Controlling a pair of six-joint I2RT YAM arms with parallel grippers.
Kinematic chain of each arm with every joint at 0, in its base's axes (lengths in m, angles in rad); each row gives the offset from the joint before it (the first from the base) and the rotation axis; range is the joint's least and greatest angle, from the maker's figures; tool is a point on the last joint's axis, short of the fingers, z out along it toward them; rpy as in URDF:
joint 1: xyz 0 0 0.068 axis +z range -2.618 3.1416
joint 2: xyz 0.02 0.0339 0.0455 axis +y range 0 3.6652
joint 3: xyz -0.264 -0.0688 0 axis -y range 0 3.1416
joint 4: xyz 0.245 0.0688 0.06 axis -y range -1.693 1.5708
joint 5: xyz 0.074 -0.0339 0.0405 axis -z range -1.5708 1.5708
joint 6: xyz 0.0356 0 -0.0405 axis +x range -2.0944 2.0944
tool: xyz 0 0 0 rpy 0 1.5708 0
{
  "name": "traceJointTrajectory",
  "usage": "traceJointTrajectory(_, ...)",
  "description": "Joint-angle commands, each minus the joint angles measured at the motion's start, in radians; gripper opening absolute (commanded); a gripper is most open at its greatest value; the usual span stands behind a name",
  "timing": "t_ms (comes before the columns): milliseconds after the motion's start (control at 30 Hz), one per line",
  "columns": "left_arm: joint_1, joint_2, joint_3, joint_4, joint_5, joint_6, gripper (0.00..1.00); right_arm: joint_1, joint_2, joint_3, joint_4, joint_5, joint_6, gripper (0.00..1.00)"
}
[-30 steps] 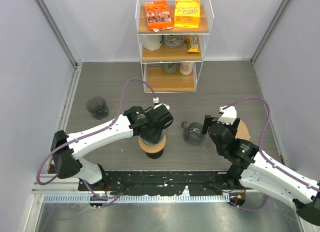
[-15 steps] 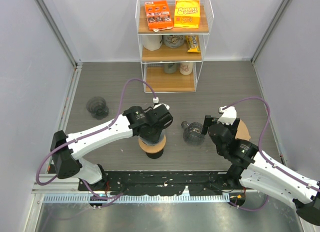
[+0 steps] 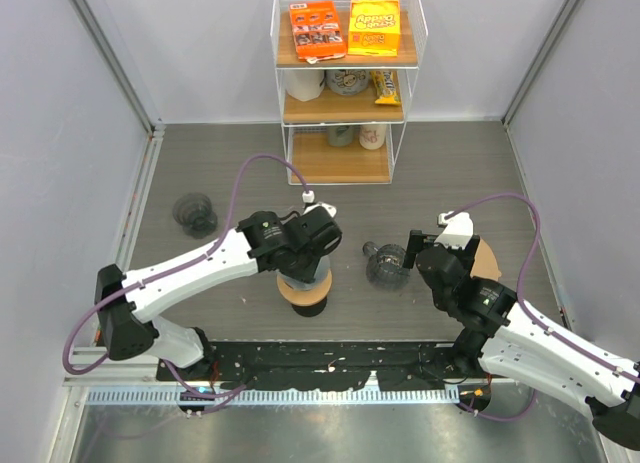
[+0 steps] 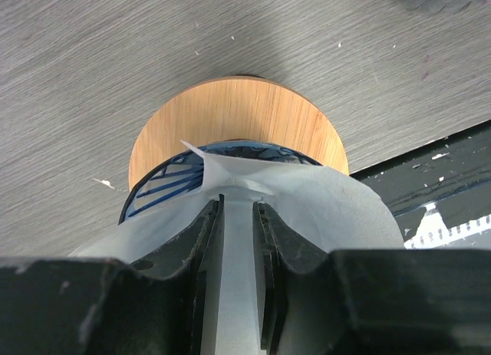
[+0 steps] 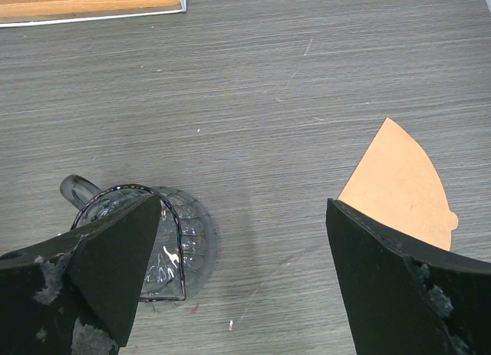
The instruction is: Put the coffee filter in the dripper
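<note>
Left gripper (image 4: 238,207): jaws part open at the white filter (image 4: 330,209), not pinching it. The filter sits over the blue-ribbed dripper (image 4: 163,185), which stands on a round bamboo base (image 4: 238,113). Ribs are bare at the 9 o'clock side, so the paper covers the mouth unevenly. Cannot tell whether its tip has reached the bottom of the cone.

Right gripper (image 5: 245,248): jaws spread wide, holding nothing, above the surface (image 5: 268,79). A glass jug (image 5: 165,248) lies below its 9 o'clock finger and a brown filter (image 5: 403,186) lies flat at 3 o'clock. Both are well apart from the left arm's work.

Judgement: placement step.

Risks:
- Paper is light, so it may cling to a pad and lift out with the gripper.
- Off-centre seating could leave the filter tilted, or tip it over the 3 o'clock rim.
- Pushing down further could crumple the paper or shove the dripper off its base, as nothing steadies it.
- Fold in the paper may stay creased and hold the cone shut.
</note>
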Motion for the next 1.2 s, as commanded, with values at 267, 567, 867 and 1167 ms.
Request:
traceJointTrajectory(267,-0.006,-0.129,0.048,0.049,0.025,0.034,0.31,-0.004,-0.010,0.008,0.025,0.024,0.009,0.95)
traceJointTrajectory(567,-0.006,-0.185,0.100,0.032,-0.040,0.062,0.38,-0.004,-0.024,0.004,0.025,0.023,0.011,0.95)
traceJointTrajectory(867,0.005,-0.370,0.155,-0.002,-0.389,0.068,0.92,-0.004,-0.085,-0.006,0.027,0.026,0.009,0.95)
traceJointTrajectory(1167,0.405,-0.602,-0.140,0.203,-0.302,0.046,0.99,-0.006,-0.124,-0.018,0.025,0.046,0.012,0.95)
